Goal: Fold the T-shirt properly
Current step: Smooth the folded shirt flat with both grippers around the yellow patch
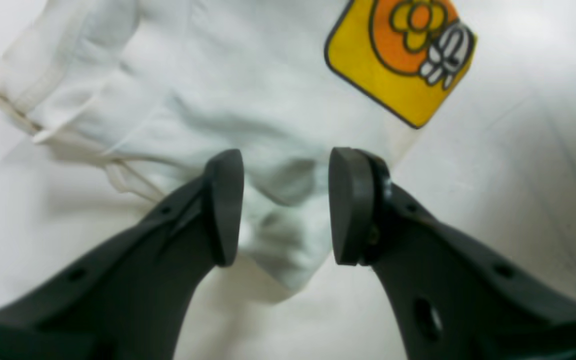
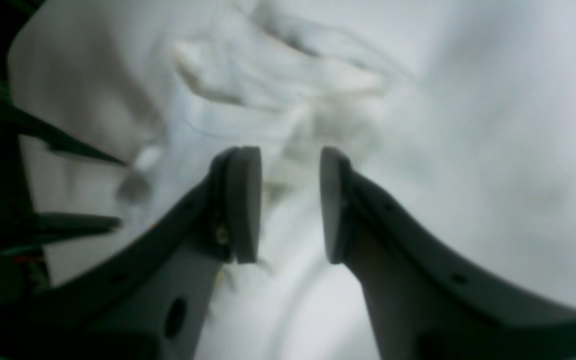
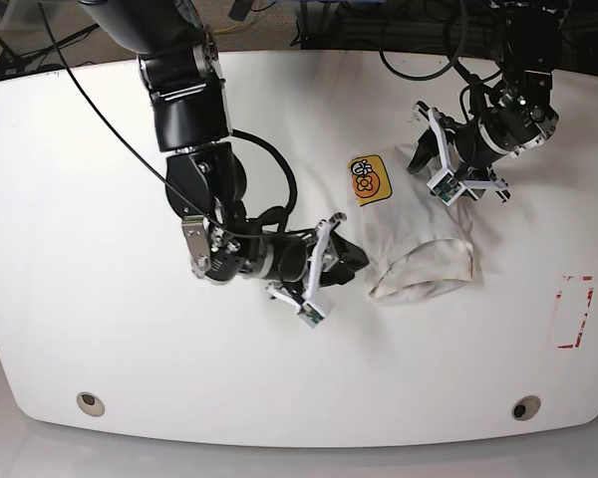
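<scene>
The off-white T-shirt [image 3: 424, 234] lies bunched on the white table [image 3: 100, 199], right of centre. Its yellow-orange patch [image 3: 369, 179] faces up, and in the left wrist view the patch [image 1: 400, 60] sits beyond the fingers. My left gripper [image 3: 426, 161] is at the shirt's far right edge. Up close, the left gripper [image 1: 286, 205] stands open, with the T-shirt [image 1: 248, 100] lying below its pads. My right gripper [image 3: 349, 261] is at the shirt's near left edge. The right gripper [image 2: 290, 205] is also open, over blurred, wrinkled cloth of the T-shirt [image 2: 468, 125].
A red-outlined rectangle [image 3: 575, 311] is marked on the table near its right edge. Two round fittings [image 3: 90, 402] [image 3: 523, 407] sit near the front edge. Dark cables [image 3: 419, 70] trail across the table's back edge behind the arms.
</scene>
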Controlling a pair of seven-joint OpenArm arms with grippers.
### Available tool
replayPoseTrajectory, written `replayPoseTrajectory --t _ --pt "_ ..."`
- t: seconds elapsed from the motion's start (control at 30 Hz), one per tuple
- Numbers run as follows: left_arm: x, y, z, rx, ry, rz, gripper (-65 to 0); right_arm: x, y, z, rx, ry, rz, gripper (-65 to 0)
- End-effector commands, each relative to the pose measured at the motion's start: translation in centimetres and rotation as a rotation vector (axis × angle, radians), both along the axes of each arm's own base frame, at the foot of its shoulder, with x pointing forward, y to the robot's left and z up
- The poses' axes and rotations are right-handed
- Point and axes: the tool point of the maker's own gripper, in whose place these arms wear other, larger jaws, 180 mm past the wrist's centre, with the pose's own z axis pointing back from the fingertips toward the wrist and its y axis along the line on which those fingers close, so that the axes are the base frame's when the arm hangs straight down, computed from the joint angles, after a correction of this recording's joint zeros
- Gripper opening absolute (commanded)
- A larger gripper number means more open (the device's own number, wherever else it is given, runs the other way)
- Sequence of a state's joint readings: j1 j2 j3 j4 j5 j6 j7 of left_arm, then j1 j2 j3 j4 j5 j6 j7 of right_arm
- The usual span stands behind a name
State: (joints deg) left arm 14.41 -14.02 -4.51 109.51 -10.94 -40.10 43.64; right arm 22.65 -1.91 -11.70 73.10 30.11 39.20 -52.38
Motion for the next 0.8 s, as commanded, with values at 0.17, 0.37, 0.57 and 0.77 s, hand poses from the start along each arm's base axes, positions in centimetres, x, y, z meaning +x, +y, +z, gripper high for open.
replayPoseTrajectory --t 0.17,0.37,0.57,0.77 --pt "1.6 0.3 -0.5 -0.082 0.000 0.086 -39.3 -1.2 5.0 2.2 0.063 -0.034 0.111 -46.9" --pt "1.9 0.4 -2.6 -0.126 0.043 0.109 -39.3 -1.6 4.7 -1.2 0.073 0.067 0.078 -46.8" --pt "1.3 0.5 -4.1 -0.150 0.079 0.123 -39.3 0.9 1.9 -4.2 0.115 0.119 -0.045 -46.8" --pt "0.0 0.8 -5.0 -0.142 0.113 0.125 -39.3 3.5 -1.3 -5.1 0.170 0.099 -0.170 -46.8"
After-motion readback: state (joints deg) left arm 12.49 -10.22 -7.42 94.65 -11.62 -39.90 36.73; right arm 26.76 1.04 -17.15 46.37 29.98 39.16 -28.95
